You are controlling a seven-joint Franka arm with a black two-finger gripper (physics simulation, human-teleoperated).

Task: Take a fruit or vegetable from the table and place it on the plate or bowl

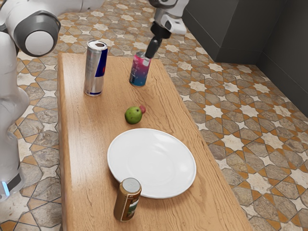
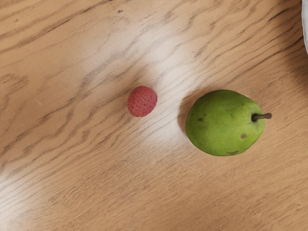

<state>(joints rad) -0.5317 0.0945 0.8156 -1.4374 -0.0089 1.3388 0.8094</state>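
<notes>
A green pear (image 1: pixel 133 115) lies on the wooden table, its stem pointing toward the white plate (image 1: pixel 151 162) just in front of it. A small red berry-like fruit (image 1: pixel 142 109) rests right beside the pear, apart from it. My gripper (image 1: pixel 152 50) hangs high above the table, over the far end, lined up with a colourful can in the exterior view. The wrist view looks straight down on the pear (image 2: pixel 224 122) and the red fruit (image 2: pixel 142 101), with a sliver of the plate rim (image 2: pixel 306 24) past the pear.
A tall silver and blue can (image 1: pixel 95 67) and a pink and blue can (image 1: pixel 140 70) stand at the table's far end. A brown can (image 1: pixel 127 198) stands by the plate's near rim. Bare wood lies between the far cans and the pear.
</notes>
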